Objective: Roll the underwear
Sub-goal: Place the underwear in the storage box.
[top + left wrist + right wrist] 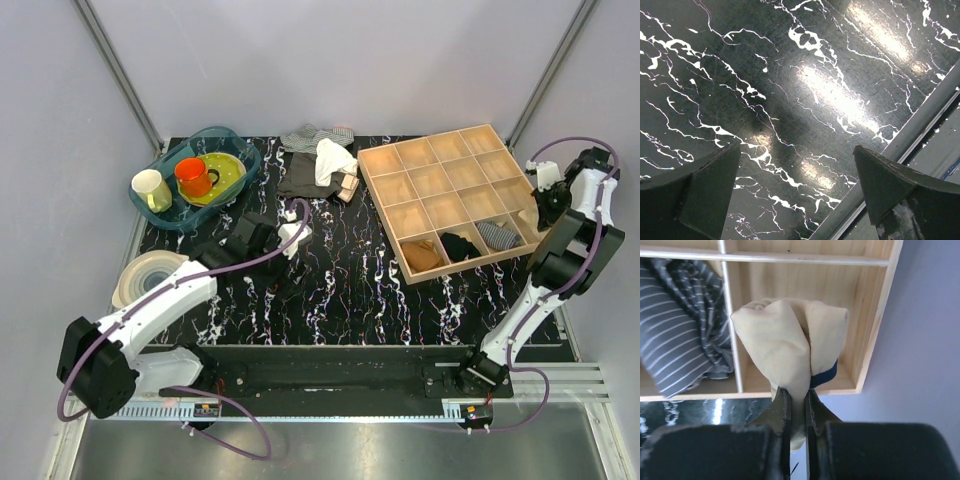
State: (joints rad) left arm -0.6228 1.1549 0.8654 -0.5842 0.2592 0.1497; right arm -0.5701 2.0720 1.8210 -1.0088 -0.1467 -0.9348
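Note:
My right gripper (797,396) is shut on the underwear (790,347), a rolled pale beige bundle with dark edging. It hangs above the empty corner compartment of the wooden box (880,315). In the top view the right gripper (547,195) is at the box's right edge, with the underwear (548,176) showing as a pale patch. My left gripper (796,146) is open and empty above the black marbled table (790,75). In the top view it (287,245) is left of the table's middle.
The wooden box (445,165) holds an orange-brown bundle (422,256), a black item (460,245) and grey striped fabric (497,236) (680,350). A clothes pile (318,160) lies at the back. A blue basin (240,150) with cups stands back left, stacked plates (150,275) on the left.

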